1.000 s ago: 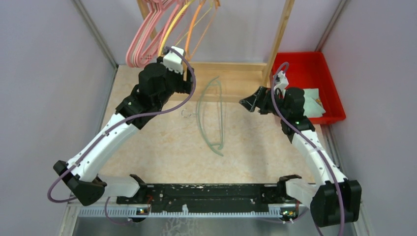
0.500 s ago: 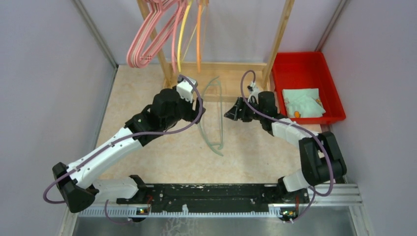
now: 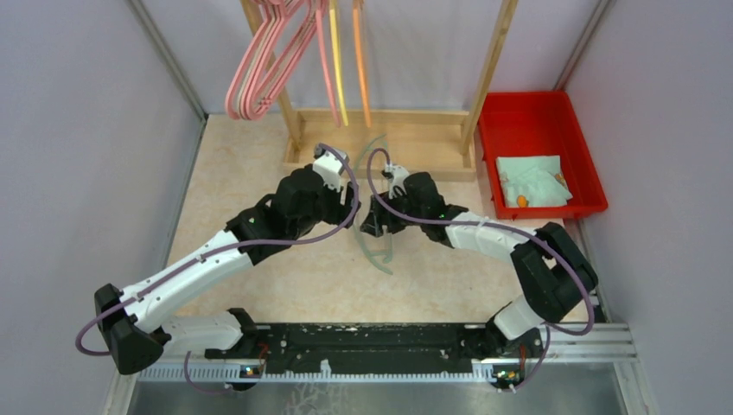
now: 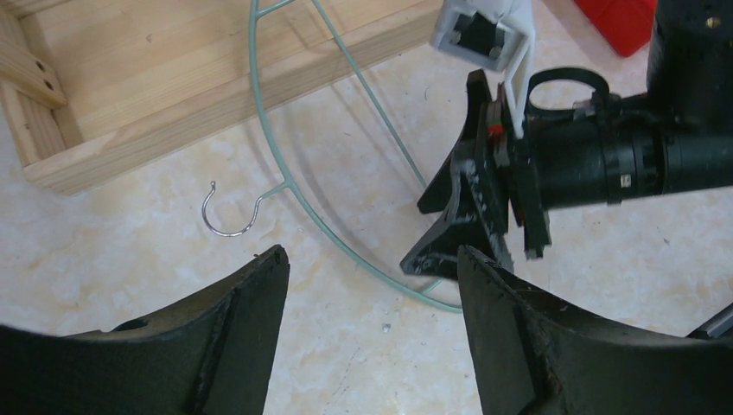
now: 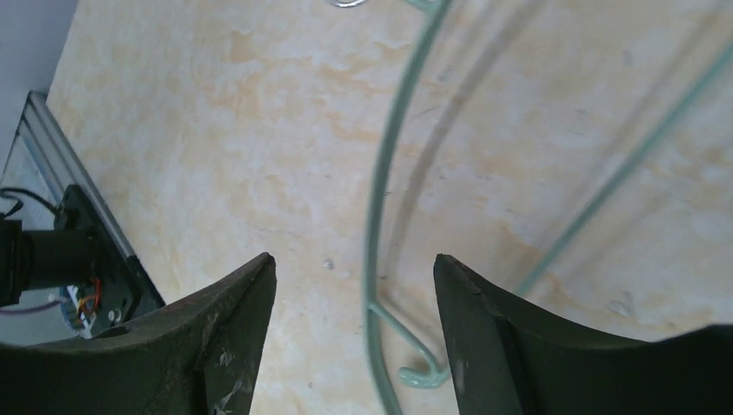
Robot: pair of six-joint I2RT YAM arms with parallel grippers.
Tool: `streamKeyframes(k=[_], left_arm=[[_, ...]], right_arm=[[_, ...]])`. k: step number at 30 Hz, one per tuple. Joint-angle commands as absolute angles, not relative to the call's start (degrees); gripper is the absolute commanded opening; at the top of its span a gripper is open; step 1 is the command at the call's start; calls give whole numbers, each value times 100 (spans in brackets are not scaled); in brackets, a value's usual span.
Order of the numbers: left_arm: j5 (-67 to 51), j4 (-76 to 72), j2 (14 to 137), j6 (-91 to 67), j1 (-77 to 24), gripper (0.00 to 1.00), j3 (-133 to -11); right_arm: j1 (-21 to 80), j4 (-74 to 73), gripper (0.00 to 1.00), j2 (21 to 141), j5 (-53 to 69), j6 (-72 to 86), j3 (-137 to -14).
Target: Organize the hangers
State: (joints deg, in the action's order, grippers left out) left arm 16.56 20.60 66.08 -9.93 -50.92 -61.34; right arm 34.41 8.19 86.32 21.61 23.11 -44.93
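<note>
Green hanger [image 4: 285, 187] lies flat — left wrist shows its hook [image 4: 226, 213]; left hand [image 4: 370, 255], right hand [image 5: 353, 259] wide.

Lab test cell, plain partition walls [image 3: 78, 130]

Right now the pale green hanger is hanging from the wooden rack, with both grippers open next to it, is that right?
No. The pale green hanger lies flat on the table, its far end over the wooden rack's base, not hanging; the top external view shows it. The left gripper and right gripper are open next to it.
</note>
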Motion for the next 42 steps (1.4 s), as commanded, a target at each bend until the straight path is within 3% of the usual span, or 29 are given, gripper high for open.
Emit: streamKeyframes(k=[1,13,22,25,27,31,34,42], left_arm=[[1939,2004,6435,-1220,-5111,76,-6096],[2329,2006,5966,-1249,-5113,77,-5638],[2403,1927,5841,-1212,-5099,77,-5468],[2442,1931,5829,-1204,-5098,77,-5458],[2439,1927,5821,-1200,-5098,77,-5450],[2411,1934,5786,-1204,-5098,77,-5443],[2424,1934,5767,-1211,-5099,77,-5447],[2362,1945,5801,-1162,-5098,76,-5571]], right_arm=[[3814,918,67,8861,1595,1978,-5101],[4071,949,61,10832,1494,1936,-6332],[4366,968,55,11026,1245,1952,-6197],[4473,1057,51,11072,1272,2017,-5994],[4499,1190,43,11056,1269,2130,-5829],[4500,1275,21,10794,1082,2131,-5555],[4491,1195,10,10380,861,2105,-5370],[4338,326,4,7993,582,1987,-4737]])
